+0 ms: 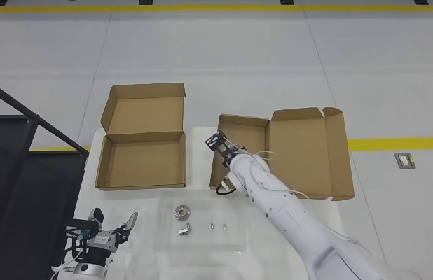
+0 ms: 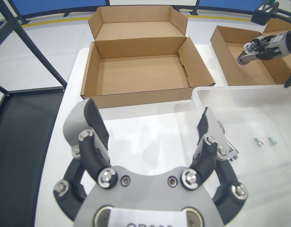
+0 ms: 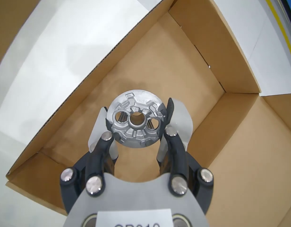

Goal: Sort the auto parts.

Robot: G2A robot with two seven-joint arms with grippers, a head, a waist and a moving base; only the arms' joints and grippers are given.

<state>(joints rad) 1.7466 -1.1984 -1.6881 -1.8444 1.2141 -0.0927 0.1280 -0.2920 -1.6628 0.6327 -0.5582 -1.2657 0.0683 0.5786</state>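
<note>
My right gripper [image 3: 137, 116] is shut on a round grey metal disc [image 3: 135, 125] with a hub and holes. It hangs over the floor of the right cardboard box [image 3: 230, 142]. From above, that right gripper [image 1: 218, 141] is over the left part of the right box [image 1: 300, 150]. My left gripper [image 2: 147, 109] stands open with nothing in it, over the white table beside a clear tray [image 2: 230, 90]; from above, the left gripper [image 1: 113, 229] is near the table's front left. Two small bolts [image 2: 258, 141] and a metal bracket [image 2: 231, 152] lie in the tray.
An open cardboard box [image 1: 143, 157] with nothing in it stands at the back left. The clear tray [image 1: 234, 241] at the front also holds a second round part [image 1: 181, 210]. A black frame and a dark cart [image 1: 27, 182] stand left of the table.
</note>
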